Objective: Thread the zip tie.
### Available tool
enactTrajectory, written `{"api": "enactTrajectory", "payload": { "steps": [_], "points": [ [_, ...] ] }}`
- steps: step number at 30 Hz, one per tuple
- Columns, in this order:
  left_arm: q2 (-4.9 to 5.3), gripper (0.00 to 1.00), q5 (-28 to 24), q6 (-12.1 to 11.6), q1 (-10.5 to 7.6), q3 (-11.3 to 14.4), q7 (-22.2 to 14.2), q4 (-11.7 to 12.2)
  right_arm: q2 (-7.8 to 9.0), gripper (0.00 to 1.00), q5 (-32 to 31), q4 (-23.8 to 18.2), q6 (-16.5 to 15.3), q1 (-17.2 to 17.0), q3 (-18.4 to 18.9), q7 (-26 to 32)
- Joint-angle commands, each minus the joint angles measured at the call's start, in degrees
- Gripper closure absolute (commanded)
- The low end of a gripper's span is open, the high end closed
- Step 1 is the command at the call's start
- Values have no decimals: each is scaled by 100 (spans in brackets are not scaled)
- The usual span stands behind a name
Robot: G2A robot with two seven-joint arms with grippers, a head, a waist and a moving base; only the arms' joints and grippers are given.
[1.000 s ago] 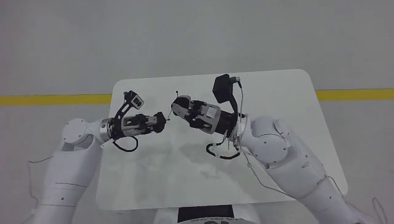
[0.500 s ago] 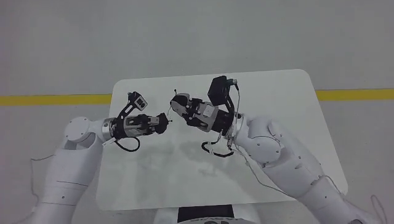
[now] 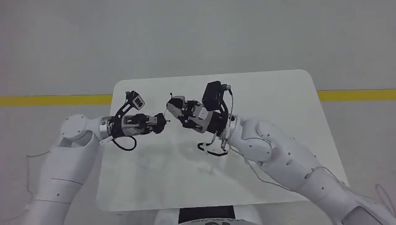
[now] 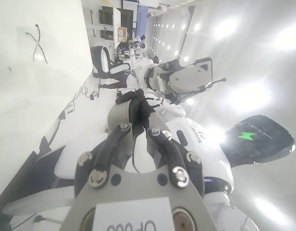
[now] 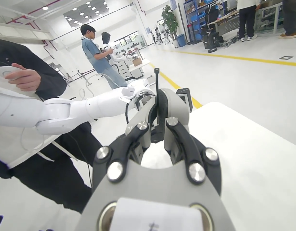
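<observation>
On the plate behind the left end effector (image 4: 138, 100) sits a white label (image 4: 132, 215) with dark letters, cut off by the picture edge. A white torso shell (image 4: 210, 155) carries short grey lettering beside a logo. A black cover (image 4: 268, 143) shows a green lightning sign (image 4: 246, 136). The label (image 5: 157, 216) behind the right end effector (image 5: 158, 103) is unreadable.

Top view overlooks the table (image 3: 278, 101) — wrist views sit behind left tool (image 4: 138, 102), right tool (image 5: 158, 102).
</observation>
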Motion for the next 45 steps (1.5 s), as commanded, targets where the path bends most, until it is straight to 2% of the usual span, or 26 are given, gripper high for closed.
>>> {"api": "enactTrajectory", "payload": {
  "steps": [1, 6, 8, 13, 18, 22, 32, 35, 38, 45],
  "points": [
    [-1, 100, 4, 0, 1, 0, 0, -1, -3, 100, -4, -3, 0, -5, 6, 6],
    [-1, 100, 4, 0, 1, 0, 0, -1, -3, 100, -4, -3, 0, -5, 6, 6],
    [-3, 100, 12, 24, 17, 35, 130, -40, -3, 100, -4, -3, 0, -5, 6, 6],
    [51, 100, -28, 130, -14, -26, 0, -13, -4, 100, -269, 14, 0, -59, 13, -186],
    [134, 100, -44, 130, -78, -4, 0, 48, 42, 100, -461, 146, 0, 85, -246, -682],
    [205, 100, -116, 130, -127, 59, 0, 83, 110, 100, -457, 304, 0, 328, -568, -1063],
    [374, 100, -257, 84, -264, 218, 0, 184, 352, 100, -536, 853, 0, 1231, -1630, -2147],
    [415, 100, -303, 51, -294, 257, 0, 207, 429, 100, -516, 972, 0, 1490, -1947, -2646],
    [453, 100, -182, -55, -325, 300, 0, 181, 429, 100, -516, 972, 0, 1490, -1947, -2646],
    [453, 100, -182, -55, -325, 300, 0, 181, 429, 100, -516, 972, 0, 1490, -1947, -2646]
  ]
}}
